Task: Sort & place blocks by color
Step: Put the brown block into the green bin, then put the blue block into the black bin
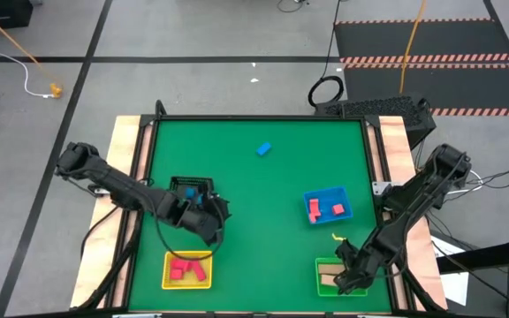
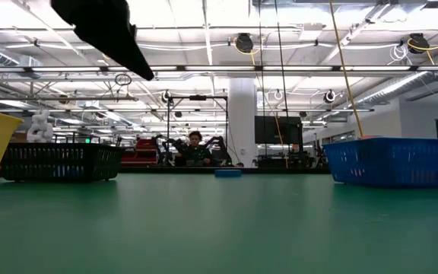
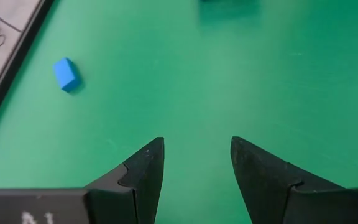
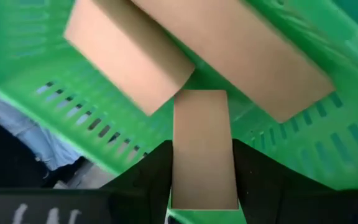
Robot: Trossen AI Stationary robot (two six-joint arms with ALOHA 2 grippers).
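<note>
A blue block [image 1: 263,149] lies alone on the green table toward the far edge, and it also shows in the left wrist view [image 3: 66,73] and the low view [image 2: 228,173]. My left gripper [image 1: 212,217] hangs open above bare table beside the black tray [image 1: 191,189], with nothing between its fingers [image 3: 194,168]. My right gripper [image 1: 352,276] is over the green tray [image 1: 325,265], shut on a cream block [image 4: 201,146]. Two more cream blocks [image 4: 126,59] lie in that tray. Red blocks lie in the yellow tray [image 1: 186,270] and in the blue tray [image 1: 327,205]. My right gripper pinches the cream block between its two fingers, one on each long side face [image 4: 178,155]. The block juts forward past the fingertips, over the green tray's floor. The fingers slant down from the table's right side. Whether the block touches the tray I cannot tell.
Something blue shows inside the black tray. Open green table lies between the trays and around the lone blue block. The table has raised wooden side rails [image 1: 124,159]. In the low view the blue tray [image 2: 398,161] and black tray [image 2: 59,162] stand on either side, and a person sits far behind.
</note>
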